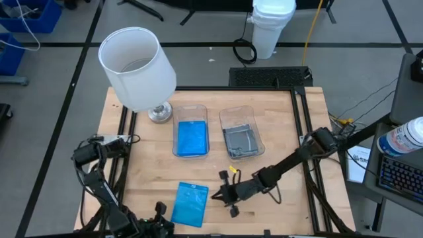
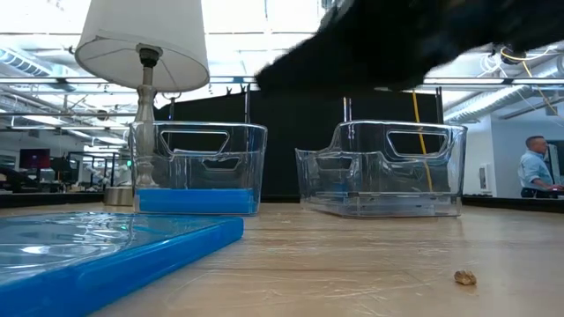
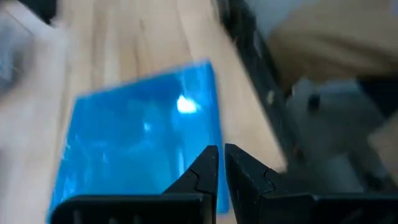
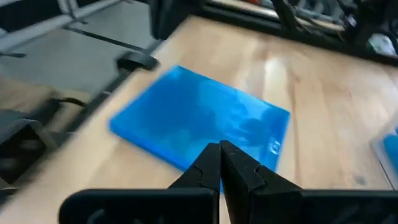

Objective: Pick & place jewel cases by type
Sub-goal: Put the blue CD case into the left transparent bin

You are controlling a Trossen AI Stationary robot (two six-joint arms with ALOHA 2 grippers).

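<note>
A blue jewel case lies flat on the bench at about 6 o'clock, near the front edge. The right gripper hovers just beside it at its 3 o'clock side, fingers pressed together and pinching nothing. The left gripper sits low at 7 o'clock, its fingers nearly touching, empty, over the case's edge. Toward 12 o'clock, one clear tub holds blue cases; the tub beside it holds dark grey cases. A lamp stands at 10 o'clock.

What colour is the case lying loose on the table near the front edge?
Bright blue. The case shows best in the high view; the right wrist view confirms it.
</note>
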